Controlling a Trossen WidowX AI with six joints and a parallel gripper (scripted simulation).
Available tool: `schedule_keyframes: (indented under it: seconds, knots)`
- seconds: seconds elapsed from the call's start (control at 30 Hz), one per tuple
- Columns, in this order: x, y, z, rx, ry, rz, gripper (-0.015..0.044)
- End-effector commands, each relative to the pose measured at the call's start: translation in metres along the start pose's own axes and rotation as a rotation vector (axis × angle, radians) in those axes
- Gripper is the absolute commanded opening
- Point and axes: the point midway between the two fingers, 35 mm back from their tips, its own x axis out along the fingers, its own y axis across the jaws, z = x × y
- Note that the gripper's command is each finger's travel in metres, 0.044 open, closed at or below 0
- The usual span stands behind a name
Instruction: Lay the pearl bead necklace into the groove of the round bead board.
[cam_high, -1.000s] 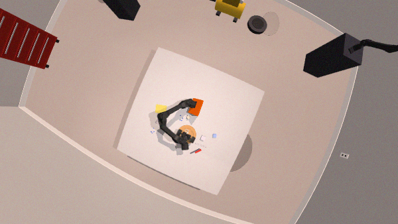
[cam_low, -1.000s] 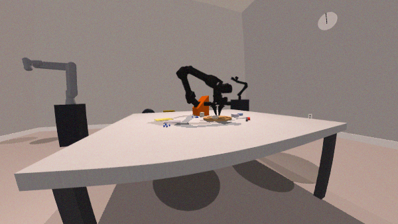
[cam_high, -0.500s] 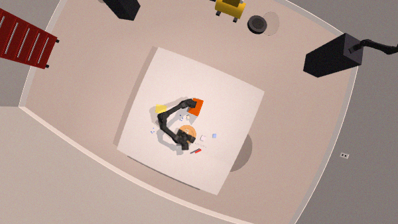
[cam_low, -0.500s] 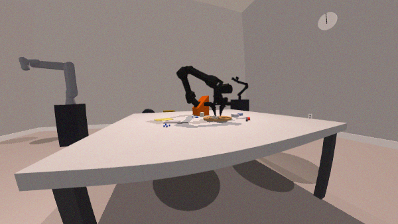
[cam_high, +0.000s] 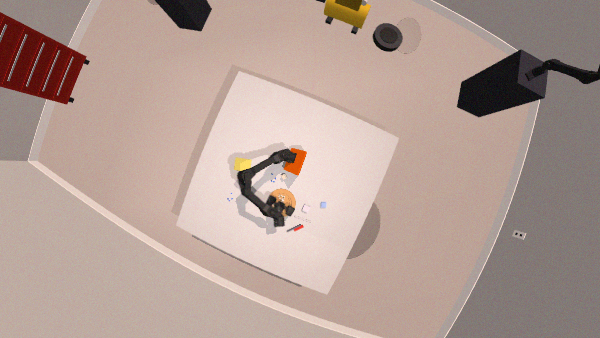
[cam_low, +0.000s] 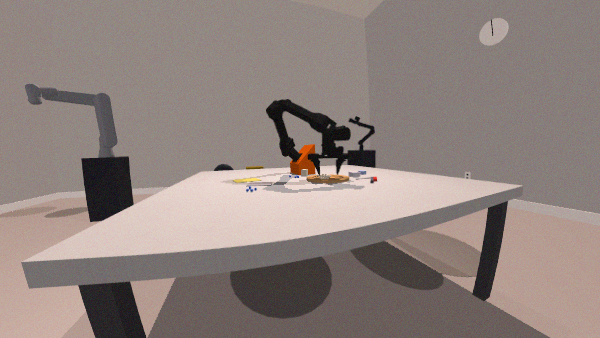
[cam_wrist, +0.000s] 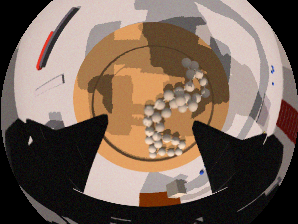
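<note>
Wrist view, nearest first: the black two-fingered hand (cam_high: 281, 209) (cam_low: 328, 167) (cam_wrist: 152, 121) is released, its fingers spread wide with nothing between them, pointing down over the round orange-brown bead board (cam_high: 286, 199) (cam_low: 327, 181) (cam_wrist: 120, 150). The pearl bead necklace (cam_low: 325, 176) (cam_wrist: 180, 101) of round whitish beads lies bunched on the board, mostly inside the thin dark ring line. Long axis of the bunch: in the wrist view, from lower centre, near the hand's side of the board, diagonally up to the upper right. Both ends bend, the lower one hooking right, the upper one curling back left. The beads do not follow the ring; the bunch is doubled in places.

Board contents: necklace only, as far as visible; shadows cover part of the surface.

Around the board on the white table (cam_high: 330, 150) (cam_low: 250, 220) (cam_wrist: 30, 100): a red and dark grey slim tool (cam_high: 295, 228) (cam_wrist: 50, 42) beside it, and a small pale block (cam_high: 283, 176) (cam_low: 304, 172) (cam_wrist: 176, 189) on the side toward the orange base block (cam_high: 299, 163) (cam_low: 302, 165) (cam_wrist: 152, 199). Farther off, a flat yellow piece (cam_high: 242, 164) (cam_low: 247, 180) lies near the arm's elbow in the top view.
</note>
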Motion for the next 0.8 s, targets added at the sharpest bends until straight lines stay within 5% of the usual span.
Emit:
schedule_keyframes:
  seconds: [0.0, 0.4, 0.77]
  knots:
    - [0.000, 0.000, 0.000, 0.002, 0.004, 0.003, 0.0440]
    - [0.000, 0.000, 0.000, 0.002, 0.004, 0.003, 0.0440]
    - [-0.031, -0.052, 0.034, 0.438, 0.003, 0.001, 0.0151]
